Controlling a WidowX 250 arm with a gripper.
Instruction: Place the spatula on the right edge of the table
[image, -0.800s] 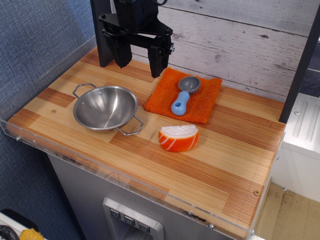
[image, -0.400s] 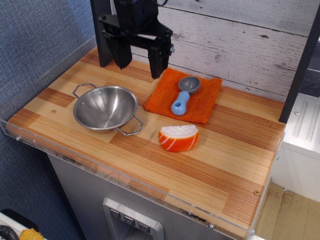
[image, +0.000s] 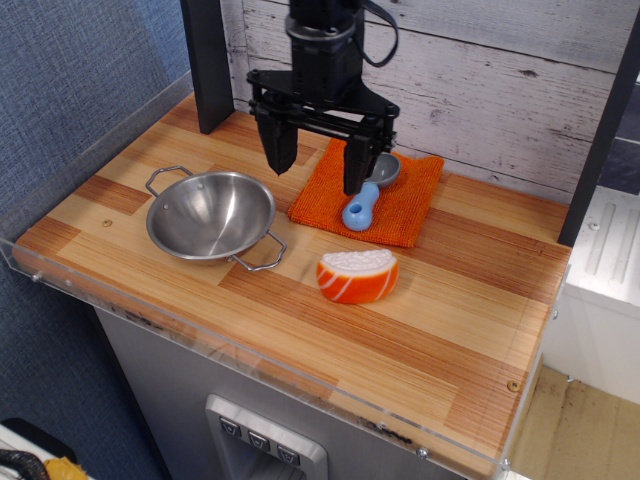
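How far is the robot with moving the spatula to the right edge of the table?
Nothing is done yet: the spatula lies on the orange cloth at the back of the table. In hand: the open claw hangs above the cloth's left part, holding nothing. Left: grasp the spatula, carry it and set it down at the right edge.

Counter (image: 440, 330) in light and reddish-brown striped planks. Orange cloth (image: 400, 205); on it a spatula (image: 364, 203) with light-blue handle and grey head. Shiny silver bowl (image: 210, 215). Orange-and-white sushi toy (image: 357, 275). Black pincer (image: 318, 168).
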